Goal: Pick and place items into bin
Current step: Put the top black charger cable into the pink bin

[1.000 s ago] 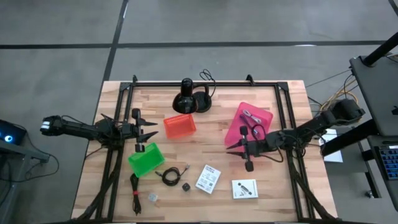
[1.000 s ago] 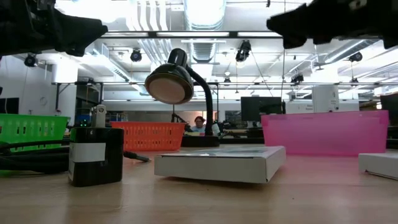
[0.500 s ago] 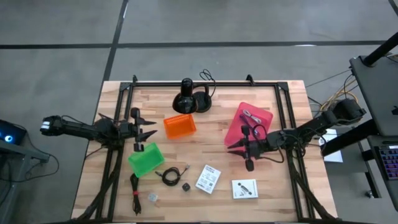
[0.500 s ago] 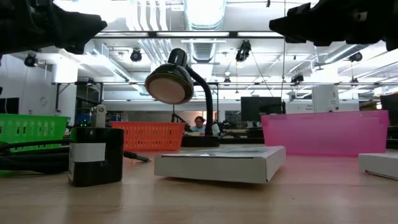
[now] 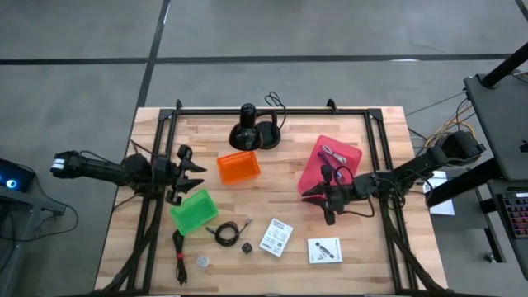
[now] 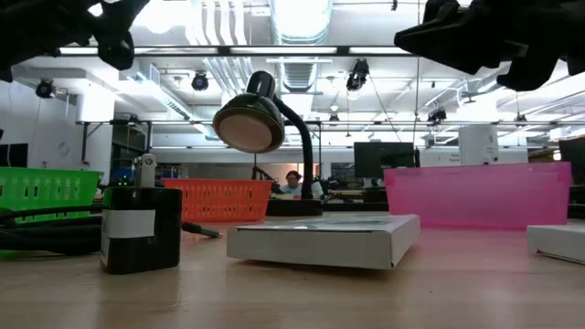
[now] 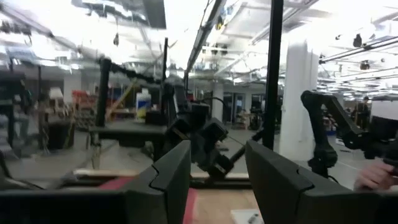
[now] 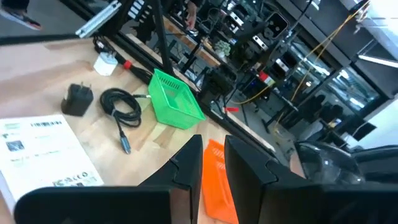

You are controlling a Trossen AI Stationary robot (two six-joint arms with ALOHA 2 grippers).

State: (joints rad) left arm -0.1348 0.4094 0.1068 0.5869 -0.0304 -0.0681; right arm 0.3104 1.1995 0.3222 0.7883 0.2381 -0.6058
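The lamp [image 5: 249,130] stands at the far edge of the bench [image 5: 289,169], and everything else is placed from it. Just in front of the lamp lies the orange bin [image 5: 238,167]. Further toward the near edge and to the lamp's left sits the green bin [image 5: 195,209]; to the lamp's right lies the pink bin [image 5: 318,169], with a small silvery item [image 5: 333,154] inside.

The items lie along the near edge, well apart from the lamp: the coiled cable [image 5: 225,233], the black cube [image 5: 246,247], two white cards [image 5: 276,237] and [image 5: 324,250], a black strap [image 5: 179,257] and a small clear piece [image 5: 203,261], the last two nearest the green bin.

The left tool [image 5: 183,175] hangs above the bench just beside the green bin, left of the lamp, its fingers [image 7: 168,180] spread with nothing between them. The right tool [image 5: 328,198] hovers at the pink bin's near edge, right of the lamp; its fingers [image 8: 186,163] stand a narrow gap apart and hold nothing.
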